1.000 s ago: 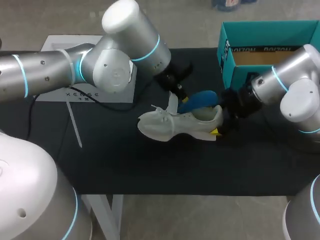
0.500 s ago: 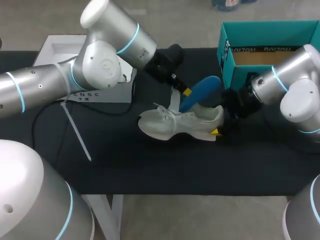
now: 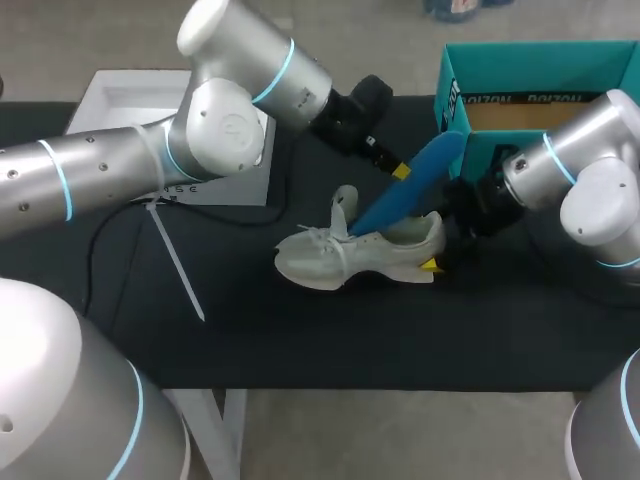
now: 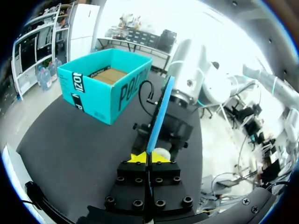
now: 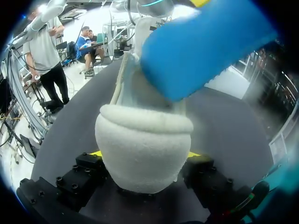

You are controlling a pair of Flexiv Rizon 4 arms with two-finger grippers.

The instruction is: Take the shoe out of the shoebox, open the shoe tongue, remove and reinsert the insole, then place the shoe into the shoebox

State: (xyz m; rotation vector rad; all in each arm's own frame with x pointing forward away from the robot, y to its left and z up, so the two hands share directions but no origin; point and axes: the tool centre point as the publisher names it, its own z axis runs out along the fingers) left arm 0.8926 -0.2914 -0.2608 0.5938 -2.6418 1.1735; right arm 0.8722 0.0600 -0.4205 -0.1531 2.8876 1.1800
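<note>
pulling the insole, half out of the shoe lying beside the box, goes best drawn along its length: your left gripper pinches its side edge, your right gripper clamps the heel, so hold the shoe down

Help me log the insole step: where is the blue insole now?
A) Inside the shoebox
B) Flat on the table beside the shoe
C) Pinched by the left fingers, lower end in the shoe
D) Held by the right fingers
C: the left gripper is shut on the side edge of the blue insole, whose lower end sits in the white shoe; the right gripper clamps the shoe's heel.
</note>
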